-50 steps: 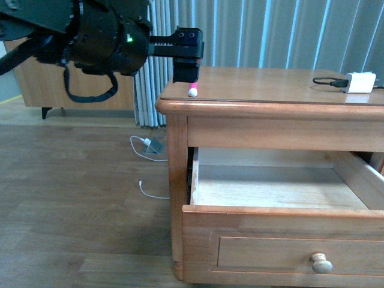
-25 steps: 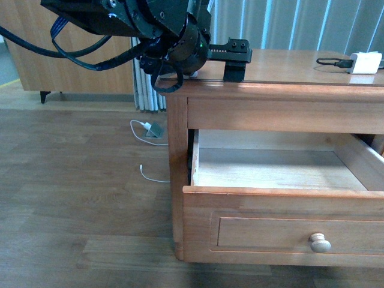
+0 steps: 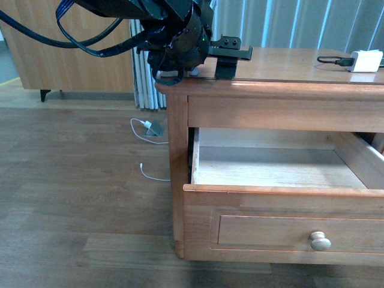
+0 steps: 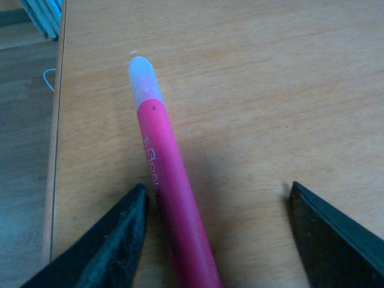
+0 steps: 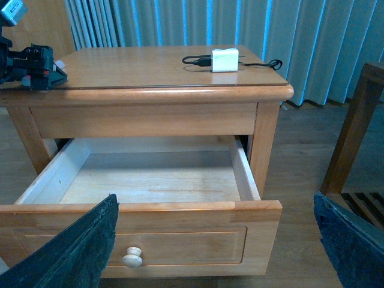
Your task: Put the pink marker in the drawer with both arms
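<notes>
Nightstand top (image 4: 270, 72) carries pink marker (image 4: 171, 204): light, stiff, prob. slick & rolls, so pinch mid-barrel. Both tools wide apart: left gripper (image 4: 217, 191) straddles it w/o gripping, right gripper (image 5: 214, 203) empty.

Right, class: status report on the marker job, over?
Left hand open, straddling pink marker on tabletop, ungripped. Right hand open, facing drawer. Drawer pulled out, nothing blocking.

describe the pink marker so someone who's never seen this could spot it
Look at the wooden nightstand with the open drawer; on its top, near the left edge, the open left gripper straddles it. It is a bright pink marker with a pale cap, lying flat, unlike the white charger far across the top.
</notes>
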Tool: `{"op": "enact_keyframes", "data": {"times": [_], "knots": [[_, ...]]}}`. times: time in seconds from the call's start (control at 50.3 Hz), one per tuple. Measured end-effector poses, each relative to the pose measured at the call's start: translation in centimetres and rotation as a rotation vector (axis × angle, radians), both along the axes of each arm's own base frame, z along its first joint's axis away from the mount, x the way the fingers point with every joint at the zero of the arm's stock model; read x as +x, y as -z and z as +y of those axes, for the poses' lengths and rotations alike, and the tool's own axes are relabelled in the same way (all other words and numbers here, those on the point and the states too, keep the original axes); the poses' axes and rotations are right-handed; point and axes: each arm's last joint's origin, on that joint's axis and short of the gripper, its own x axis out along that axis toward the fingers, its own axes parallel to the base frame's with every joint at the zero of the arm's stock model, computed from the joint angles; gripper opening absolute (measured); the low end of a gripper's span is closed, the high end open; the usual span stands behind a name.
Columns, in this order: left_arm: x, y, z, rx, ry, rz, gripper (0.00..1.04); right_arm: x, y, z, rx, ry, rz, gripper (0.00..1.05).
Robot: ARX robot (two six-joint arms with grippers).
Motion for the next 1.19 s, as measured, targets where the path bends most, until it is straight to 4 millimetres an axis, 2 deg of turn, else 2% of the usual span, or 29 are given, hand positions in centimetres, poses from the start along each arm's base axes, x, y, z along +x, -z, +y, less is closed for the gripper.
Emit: {"op": "enact_keyframes", "data": {"times": [0.179,0.298,0.358,0.557,0.716,1.034,1.113,1.193], "knots": [[0.1,-0.2,0.1,0.010,0.001,-0.001,0.42,0.0,0.0,0.0,0.000,0.000,0.000,0.96],[0.2,-0.2,0.5,0.017,-0.004,0.000,0.20,0.0,0.0,0.0,0.000,0.000,0.000,0.96],[0.3,-0.2,0.6,0.015,-0.003,-0.002,0.15,0.0,0.0,0.0,0.000,0.000,0.000,0.96],[-0.4,0.0,0.8,-0.022,0.046,-0.045,0.15,0.0,0.0,0.0,0.000,0.000,0.000,0.96],[-2.3,-0.1,1.2,-0.051,0.133,-0.052,0.15,0.0,0.0,0.0,0.000,0.000,0.000,0.96],[-10.2,-1.8,1.3,-0.039,0.482,-0.073,0.15,0.0,0.0,0.0,0.000,0.000,0.000,0.96],[-11.9,-1.4,0.9,-0.006,0.560,-0.053,0.15,0.0,0.0,0.0,0.000,0.000,0.000,0.96],[-12.2,-0.4,0.4,0.027,0.581,-0.028,0.15,0.0,0.0,0.0,0.000,0.000,0.000,0.96]]}}
